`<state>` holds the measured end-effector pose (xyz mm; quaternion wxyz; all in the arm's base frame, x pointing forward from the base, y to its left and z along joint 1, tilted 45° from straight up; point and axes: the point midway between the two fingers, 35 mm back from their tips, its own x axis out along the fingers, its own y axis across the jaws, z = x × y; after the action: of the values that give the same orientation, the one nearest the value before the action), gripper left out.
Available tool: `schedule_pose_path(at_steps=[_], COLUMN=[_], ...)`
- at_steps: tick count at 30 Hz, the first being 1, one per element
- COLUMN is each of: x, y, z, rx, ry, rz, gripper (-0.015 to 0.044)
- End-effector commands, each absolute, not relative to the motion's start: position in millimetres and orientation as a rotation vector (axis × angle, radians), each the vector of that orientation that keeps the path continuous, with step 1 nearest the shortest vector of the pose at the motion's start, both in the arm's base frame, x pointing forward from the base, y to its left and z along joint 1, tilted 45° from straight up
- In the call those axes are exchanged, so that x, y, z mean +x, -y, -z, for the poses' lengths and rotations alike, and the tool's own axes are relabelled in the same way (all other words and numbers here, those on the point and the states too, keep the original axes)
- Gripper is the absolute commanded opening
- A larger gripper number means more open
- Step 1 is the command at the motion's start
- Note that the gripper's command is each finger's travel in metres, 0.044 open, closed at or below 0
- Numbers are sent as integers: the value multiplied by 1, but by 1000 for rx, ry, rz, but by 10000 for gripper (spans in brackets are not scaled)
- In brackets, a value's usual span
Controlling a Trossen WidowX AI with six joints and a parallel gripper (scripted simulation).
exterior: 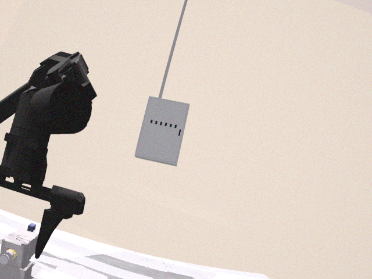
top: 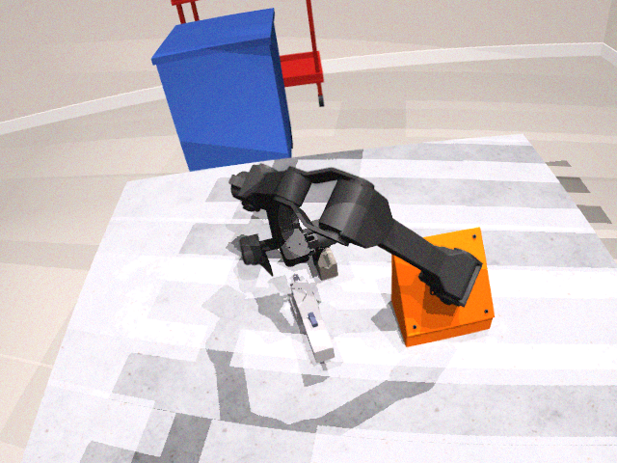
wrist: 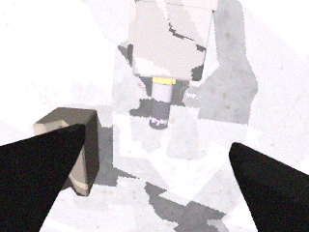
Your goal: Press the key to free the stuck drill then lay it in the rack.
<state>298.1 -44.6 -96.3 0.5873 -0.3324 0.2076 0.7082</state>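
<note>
The drill (top: pixel 296 277) (exterior: pixel 7 257) (wrist: pixel 161 99) is a short pale rod with a yellow ring. It sticks out of the end of a long pale housing (top: pixel 318 339) (exterior: pixel 14 250) (wrist: pixel 169 45). The small blue key (top: pixel 312 319) (exterior: pixel 31 227) stands raised on the housing's top; the wrist view does not show it. The rack (top: pixel 327 266) (wrist: pixel 92 150) is a small beige-brown grooved block beside the drill's end. My gripper (top: pixel 294 266) (wrist: pixel 160 141) is open and empty, pointing down above the drill's end, its fingertips on either side. In the wrist view the left finger partly covers the rack.
The orange arm base (top: pixel 406 299) stands on the marbled table (top: pixel 164 389), right of the housing. My arm arches over the area behind the housing. A blue cabinet (top: pixel 224 95) and a red cart (top: pixel 301 69) stand beyond the table. A grey box (exterior: pixel 160 140) hangs on the wall.
</note>
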Motion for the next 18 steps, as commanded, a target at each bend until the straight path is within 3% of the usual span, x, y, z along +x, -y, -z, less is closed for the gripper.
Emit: schedule_pose_path(at_steps=[1,18], x=[298,297], y=[45,37], z=[100,105], rx=[-811,-811], ry=[-447,-447], rz=[-1672,-1672], gripper=[440,440])
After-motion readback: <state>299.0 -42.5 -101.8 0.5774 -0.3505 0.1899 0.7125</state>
